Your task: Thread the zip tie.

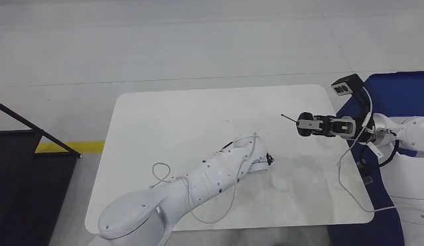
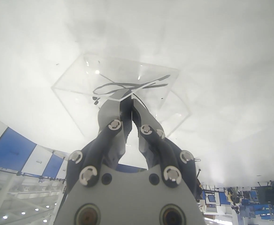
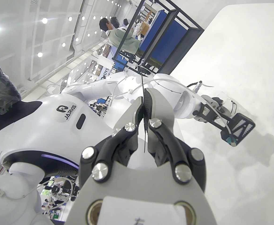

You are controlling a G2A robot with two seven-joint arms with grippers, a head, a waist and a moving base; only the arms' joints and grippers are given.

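R jaws — zip tie (image 3: 142,85), L jaws — box (image 2: 68,70)

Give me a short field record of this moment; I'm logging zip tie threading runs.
right hand: shut on a black zip tie, held over the white table
left hand: shut, tips at the rim of a clear box; what it pinches is unclear
clear box contents: looped black ties
threading: not yet done; the two hands are apart
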